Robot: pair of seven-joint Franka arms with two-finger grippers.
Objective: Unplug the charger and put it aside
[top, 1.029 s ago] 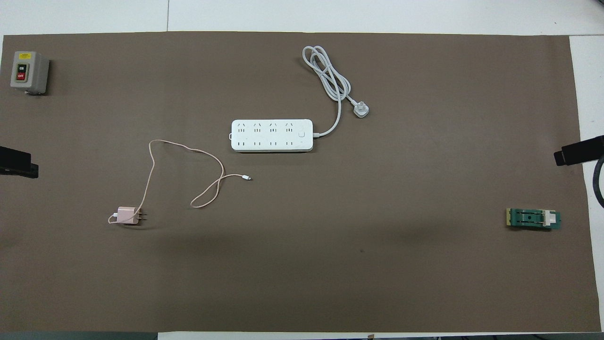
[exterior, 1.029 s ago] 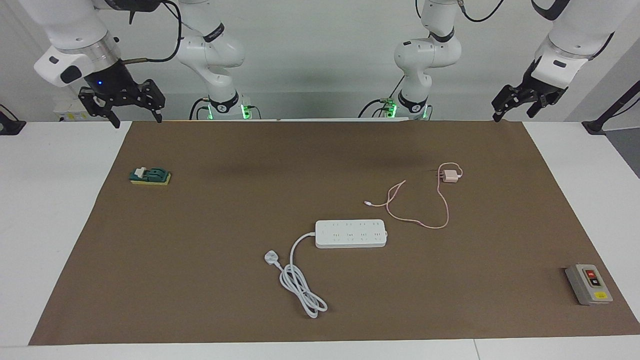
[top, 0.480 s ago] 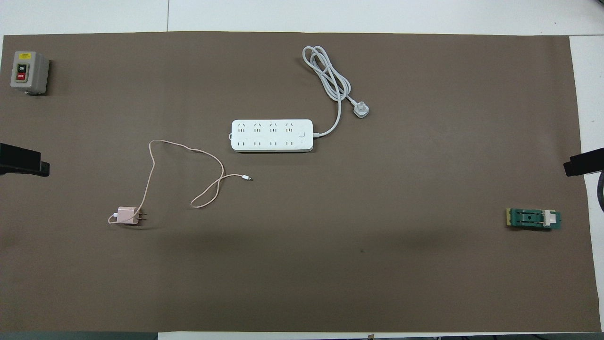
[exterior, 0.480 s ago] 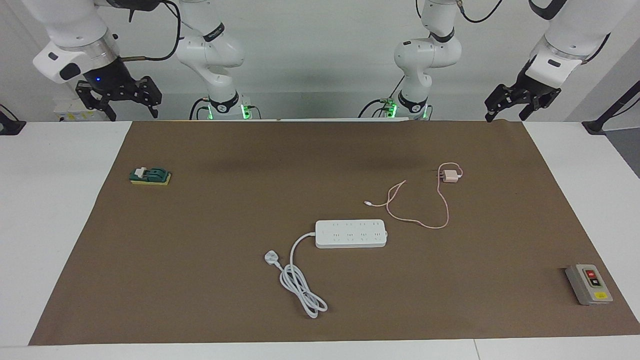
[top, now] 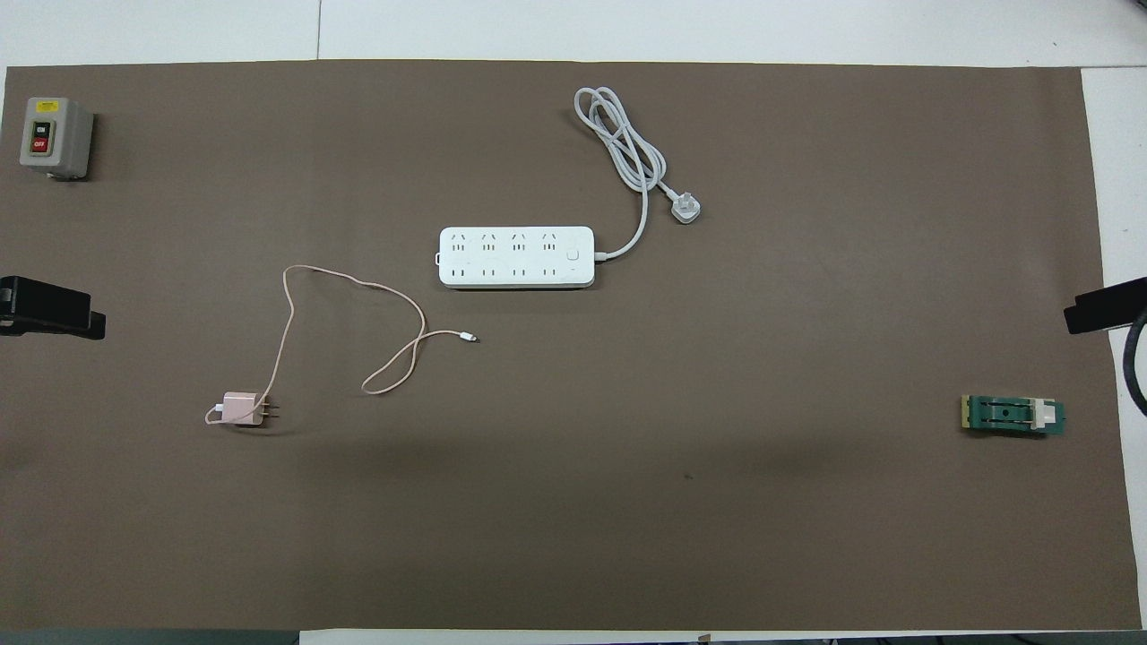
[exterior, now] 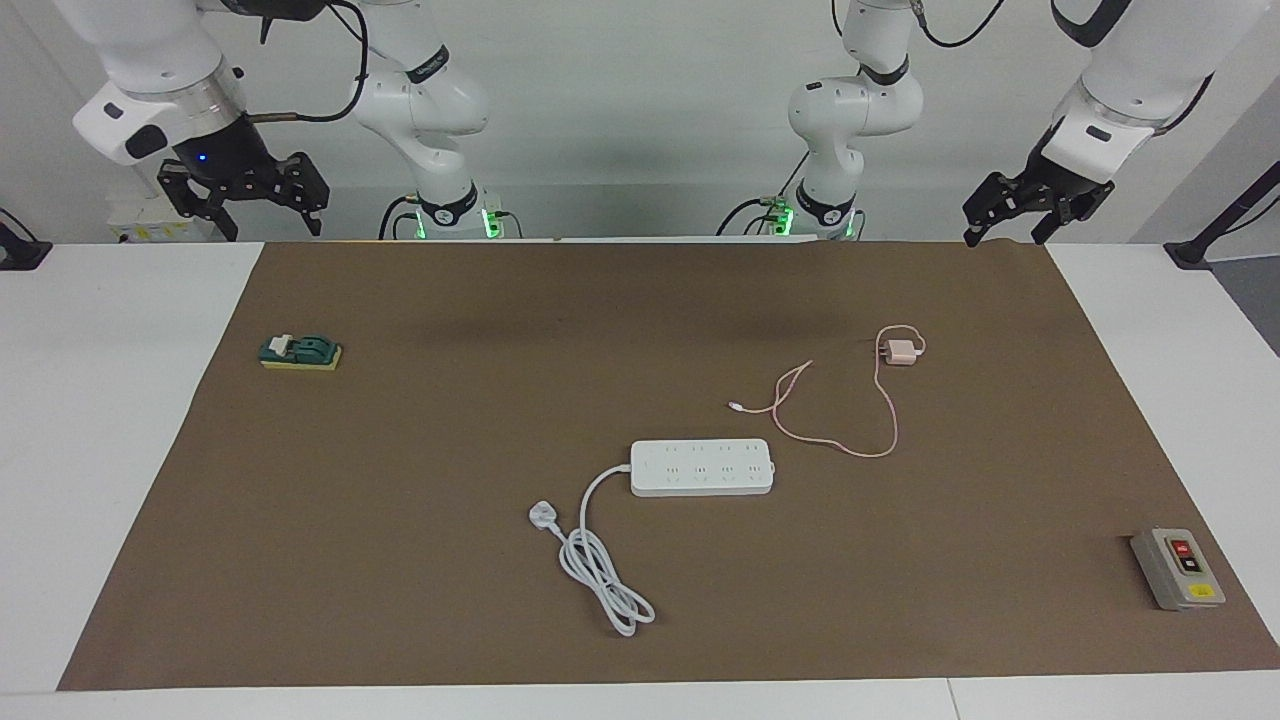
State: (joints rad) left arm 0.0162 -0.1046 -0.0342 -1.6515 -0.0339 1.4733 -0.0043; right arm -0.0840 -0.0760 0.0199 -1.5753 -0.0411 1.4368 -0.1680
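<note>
The charger (exterior: 900,352) (top: 240,409), a small pale pink cube, lies on the brown mat with its prongs bare and nothing plugged around them. Its thin pink cable (exterior: 885,425) (top: 358,287) loops loosely toward the white power strip (exterior: 703,467) (top: 516,257). The charger is nearer to the robots than the strip, toward the left arm's end. My left gripper (exterior: 1004,236) hangs open over the middle of the mat's edge at the left arm's end, holding nothing. My right gripper (exterior: 270,228) hangs open by the middle of the mat's edge at the right arm's end, also holding nothing.
The strip's thick white cord coils out to a white three-pin plug (exterior: 541,516) (top: 686,211). A green switch block (exterior: 300,352) (top: 1014,417) sits toward the right arm's end. A grey button box (exterior: 1178,568) (top: 54,137) stands at the mat's corner farthest from the robots, at the left arm's end.
My left gripper has drifted a little toward the middle of the table. My right gripper has shifted slightly. The charger, cable and strip have not moved.
</note>
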